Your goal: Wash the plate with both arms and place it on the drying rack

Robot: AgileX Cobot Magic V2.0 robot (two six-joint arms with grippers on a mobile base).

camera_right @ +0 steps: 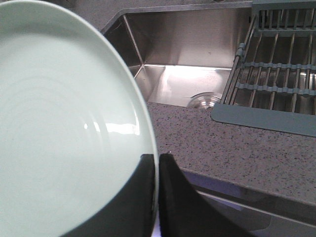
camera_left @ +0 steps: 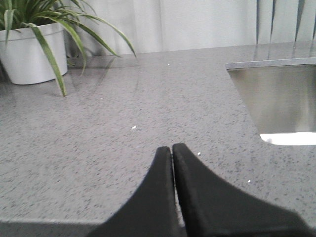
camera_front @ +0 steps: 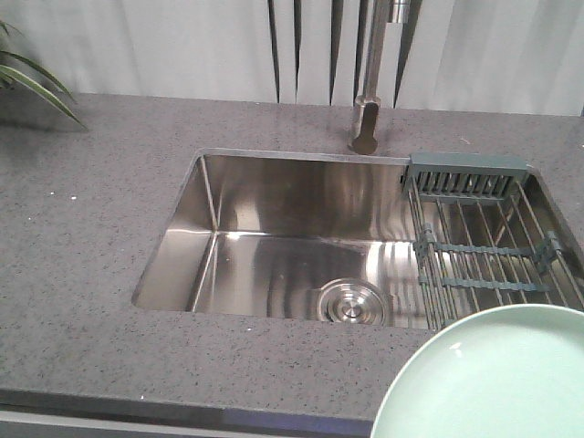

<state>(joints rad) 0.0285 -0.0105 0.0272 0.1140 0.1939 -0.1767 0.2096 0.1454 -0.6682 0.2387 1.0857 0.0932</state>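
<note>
Right wrist view: right gripper (camera_right: 158, 158) is clamped on the plate (camera_right: 64, 123). The rim runs straight down the slit between the two black fingers (camera_right: 173, 197), one finger on each face. The plate body sits entirely to the left of the jaws and fills that half of the frame, with its pale green inner face toward the camera and a glare patch on it.

Front view: the plate (camera_front: 493, 383) is in the lower right corner, over the near edge of the countertop (camera_front: 91, 228) and just in front of the near end of the drying rack (camera_front: 484, 255). Can't tell whether it touches the counter. It is not on the rack.

Left wrist view: left gripper (camera_left: 172, 148) has its jaws closed tip to tip with nothing between them, low over bare counter to the left of the sink.

Surface: grey speckled stone counter with a steel sink (camera_front: 274, 192) set into it and a round drain (camera_front: 351, 301) in the floor. The rack spans the sink's right end: steel wires, grey-green crossbars, slotted compartment (camera_front: 467, 175) at the far end. The faucet (camera_front: 370, 91) stands behind the sink.

Room: white curtain (camera_front: 137, 46) along the back, and a potted plant (camera_left: 32, 54) in a white pot at the far left of the counter.
</note>
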